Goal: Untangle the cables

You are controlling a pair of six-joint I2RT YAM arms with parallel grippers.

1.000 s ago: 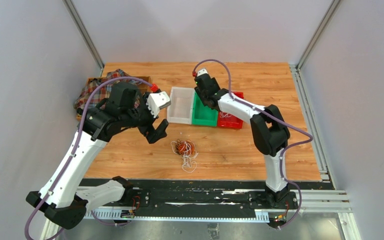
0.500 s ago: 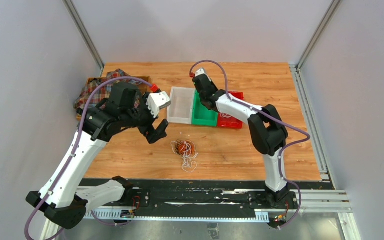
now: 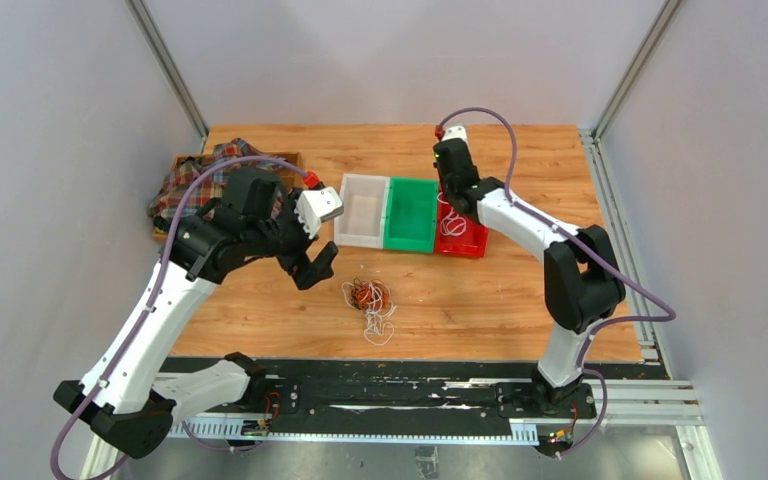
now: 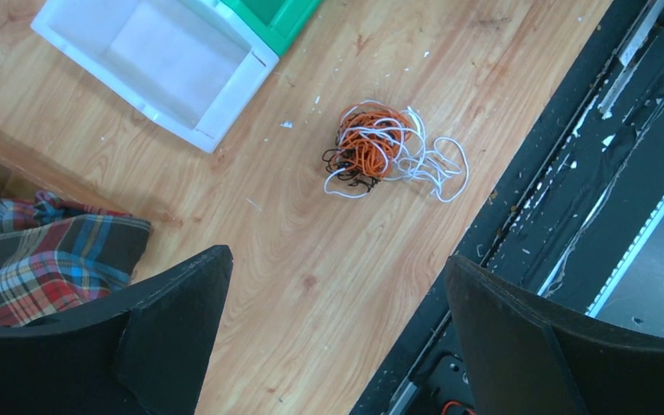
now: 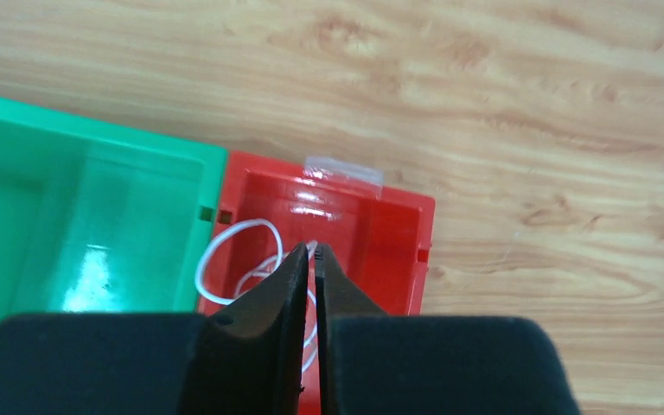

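The cables lie in a tangle (image 3: 368, 297) of orange, white and dark wires on the wooden table, in front of the bins; the left wrist view shows the tangle (image 4: 372, 151) ahead of my fingers. My left gripper (image 3: 315, 265) hangs open to its left, above the table, with nothing between its fingers (image 4: 337, 258). One white cable (image 5: 225, 251) lies looped in the red bin (image 5: 398, 233). My right gripper (image 5: 314, 249) is shut just above that bin (image 3: 470, 245), its tips over the white cable (image 3: 448, 222); a grip on it does not show.
A white bin (image 3: 363, 212) and a green bin (image 3: 410, 247) stand side by side left of the red one. A plaid cloth (image 3: 195, 180) lies over a wooden box at the back left. A black rail (image 3: 380, 385) runs along the table's near edge.
My right arm has swung right, from over the green bin to over the red bin, and its jaws have closed. The left arm and the tangle have stayed put.
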